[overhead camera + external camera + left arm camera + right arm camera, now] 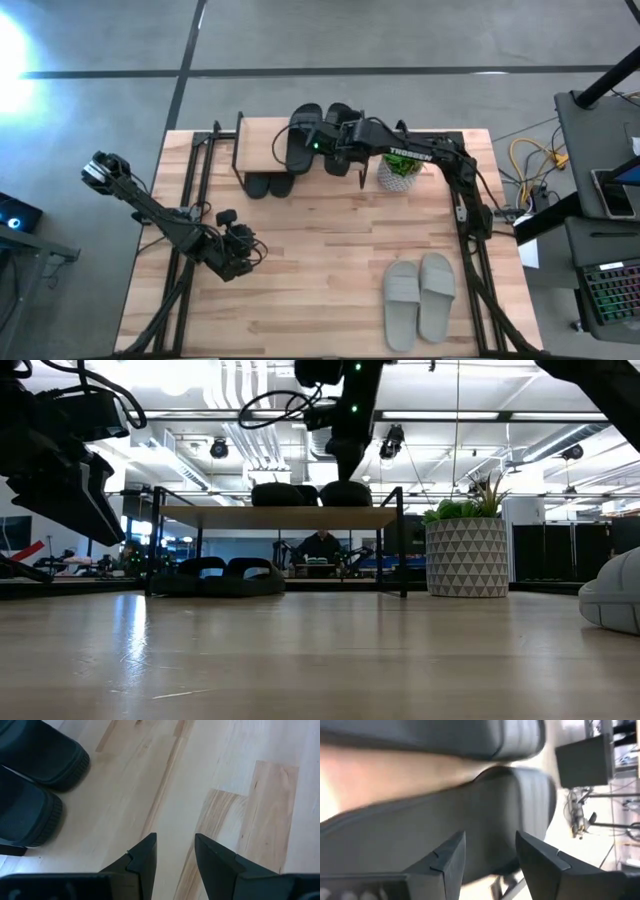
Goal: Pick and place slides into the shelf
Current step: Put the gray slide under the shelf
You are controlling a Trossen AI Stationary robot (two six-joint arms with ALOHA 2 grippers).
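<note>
Right gripper hovers over the shelf top, fingers spread, gripping nothing, just above a black pair of slides lying there. Second black pair sits on the lower tier; grey pair lies near the table's front right. Left gripper waits open above bare table.

Dark cabled arms, green indicator light

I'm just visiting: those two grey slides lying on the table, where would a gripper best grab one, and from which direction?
Probably the wide strap, from above. The grey slides lie flat, soles down, side by side and nearly touching, so their inner edges leave little room for a finger. Each strap arches over the footbed, so one finger could slip under it through the open toe. The right gripper, open, is at the shelf now.
</note>
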